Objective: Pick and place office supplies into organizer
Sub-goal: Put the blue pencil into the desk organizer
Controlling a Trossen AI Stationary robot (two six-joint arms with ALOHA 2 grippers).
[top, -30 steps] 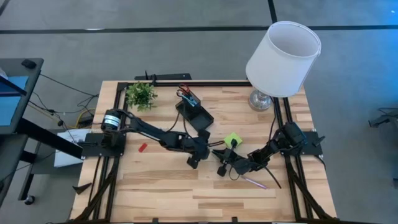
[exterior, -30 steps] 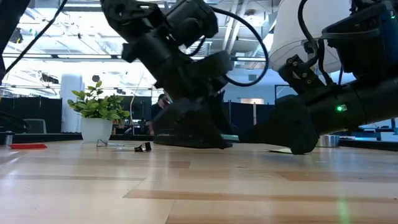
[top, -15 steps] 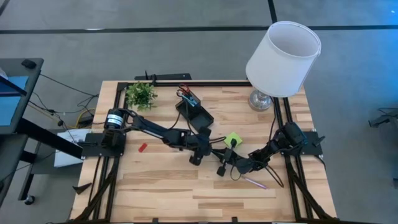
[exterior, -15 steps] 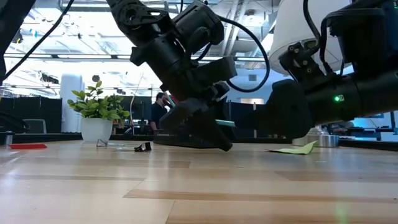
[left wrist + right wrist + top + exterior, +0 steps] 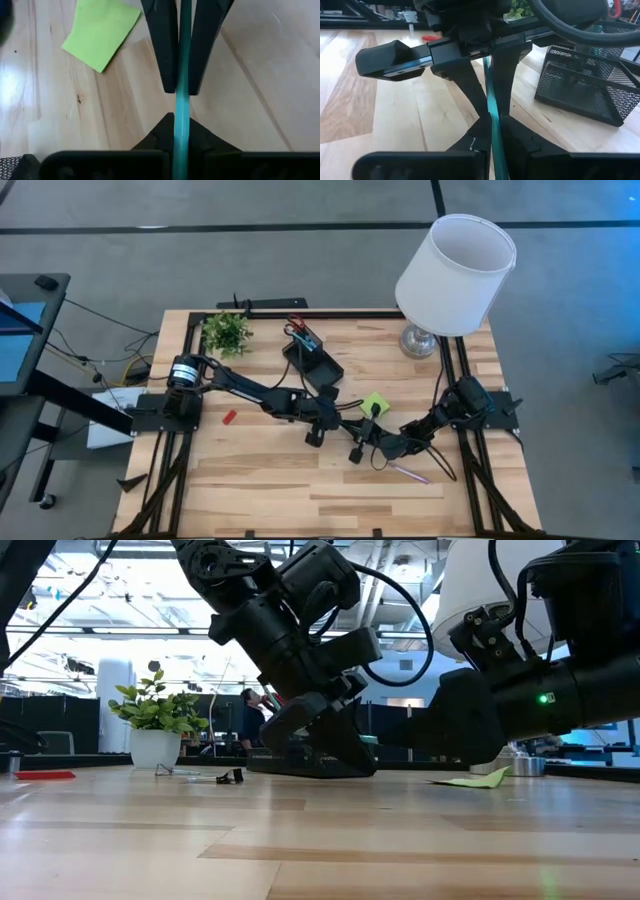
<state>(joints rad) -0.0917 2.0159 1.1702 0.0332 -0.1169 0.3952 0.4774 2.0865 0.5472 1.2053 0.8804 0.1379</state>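
both arms meet near the middle of the wooden tabletop, a little toward its right side. the left gripper has its two dark fingers drawn close together on a thin teal pen, which runs straight between them. the right gripper faces it from the other side, and its own fingers are also nearly closed around the same teal pen, so the pen is pinched from both ends in the space between the two grippers. in the high view the two grippers sit just beside each other, the left gripper nearer the middle of the tabletop and the right gripper toward the right edge. a lime-green sticky-note pad lies flat on the tabletop just behind them, near the right gripper. the black mesh organizer stands toward the far edge, around the middle, with red-handled scissors sticking up from its taller section. a pink pen lies on the tabletop toward the right edge, closer to the near edge than the grippers. a small red piece lies toward the left edge. a small green potted plant stands by the far left corner and a white-shaded lamp by the far right corner.
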